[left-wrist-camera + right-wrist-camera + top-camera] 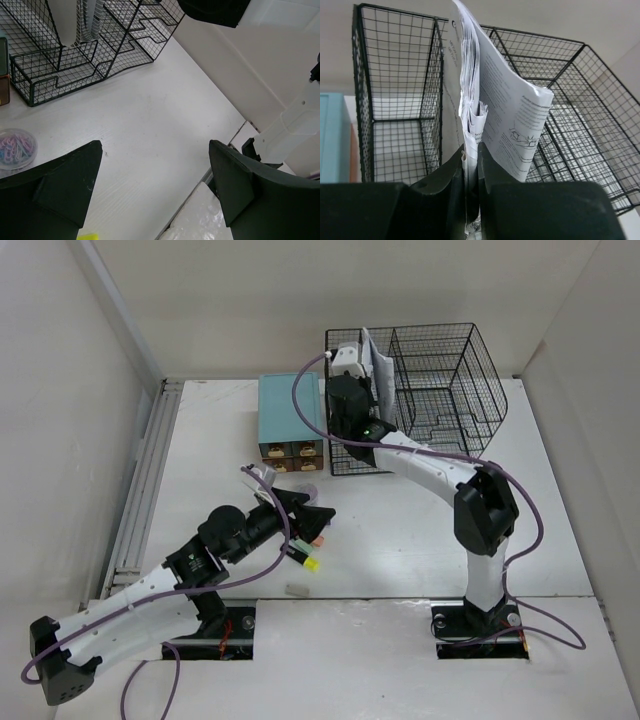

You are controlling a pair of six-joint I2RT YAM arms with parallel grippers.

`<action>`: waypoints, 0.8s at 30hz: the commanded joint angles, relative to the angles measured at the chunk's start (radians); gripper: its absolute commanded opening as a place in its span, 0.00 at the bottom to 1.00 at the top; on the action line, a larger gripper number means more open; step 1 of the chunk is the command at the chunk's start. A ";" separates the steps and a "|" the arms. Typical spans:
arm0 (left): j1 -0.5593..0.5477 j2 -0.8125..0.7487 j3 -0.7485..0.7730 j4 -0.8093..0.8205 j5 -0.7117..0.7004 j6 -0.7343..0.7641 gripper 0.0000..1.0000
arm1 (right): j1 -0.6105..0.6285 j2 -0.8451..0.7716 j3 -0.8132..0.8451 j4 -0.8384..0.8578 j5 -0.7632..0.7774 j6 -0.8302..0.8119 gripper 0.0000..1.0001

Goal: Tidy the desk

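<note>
The desk (400,530) is a large white tabletop. My right gripper (471,155) is shut on a sheaf of printed papers (495,105), held upright in front of the black wire-mesh rack (395,100). From above, the papers (372,358) stand at the rack's left compartment (425,390). My left gripper (155,170) is open, nothing between its fingers (75,180), hovering over bare desk (150,115). In the top view the left gripper (312,510) hangs just above some coloured pens (318,538) and a yellow highlighter (311,562).
A teal drawer box (290,425) stands left of the rack. A round dish of coloured paper clips (15,147) lies near it. A small white eraser (297,590) sits by the front edge. A metal rail (140,490) runs along the desk's left side.
</note>
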 commanded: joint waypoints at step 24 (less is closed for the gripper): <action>-0.006 -0.084 -0.023 -0.007 -0.067 -0.032 0.86 | -0.114 -0.067 0.071 -0.159 -0.221 0.238 0.11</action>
